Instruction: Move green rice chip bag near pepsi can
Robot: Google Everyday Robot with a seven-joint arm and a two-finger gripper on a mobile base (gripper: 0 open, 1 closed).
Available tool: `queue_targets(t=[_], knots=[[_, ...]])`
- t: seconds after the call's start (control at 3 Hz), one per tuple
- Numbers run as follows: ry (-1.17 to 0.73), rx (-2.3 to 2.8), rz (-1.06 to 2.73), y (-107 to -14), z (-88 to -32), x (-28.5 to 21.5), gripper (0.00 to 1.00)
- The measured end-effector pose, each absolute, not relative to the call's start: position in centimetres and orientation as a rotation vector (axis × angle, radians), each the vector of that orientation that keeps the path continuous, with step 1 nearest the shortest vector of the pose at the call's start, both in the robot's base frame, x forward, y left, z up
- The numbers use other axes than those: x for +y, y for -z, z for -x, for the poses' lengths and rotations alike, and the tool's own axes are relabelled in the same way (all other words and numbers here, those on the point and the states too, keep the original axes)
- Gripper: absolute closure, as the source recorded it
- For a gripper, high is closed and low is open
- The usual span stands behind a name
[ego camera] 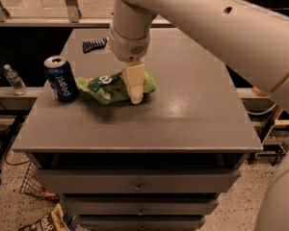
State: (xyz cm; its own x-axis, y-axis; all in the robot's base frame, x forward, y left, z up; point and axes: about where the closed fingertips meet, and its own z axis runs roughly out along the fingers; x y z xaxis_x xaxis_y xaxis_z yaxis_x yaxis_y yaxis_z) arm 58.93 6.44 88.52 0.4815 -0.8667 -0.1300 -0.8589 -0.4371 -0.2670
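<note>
The green rice chip bag (105, 87) lies flat on the grey table top (183, 109), just right of the pepsi can (61, 78), which stands upright near the left edge. No visible gap separates bag and can. My gripper (136, 91) hangs from the big white arm over the bag's right end, its cream tip low near the table. It looks open, with the bag resting on the table rather than lifted. The gripper hides part of the bag's right side.
A small dark blue wrapper (95, 44) lies at the table's back left. A clear plastic bottle (14, 79) stands on a lower ledge left of the table. Drawers sit below the table front. The white arm spans the upper right.
</note>
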Motion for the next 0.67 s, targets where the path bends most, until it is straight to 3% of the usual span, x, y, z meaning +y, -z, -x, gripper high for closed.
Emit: queue_targets(t=[0.67], knots=[[0.132,1.802,2.216,-91.0,-57.7,-8.5,0.0]])
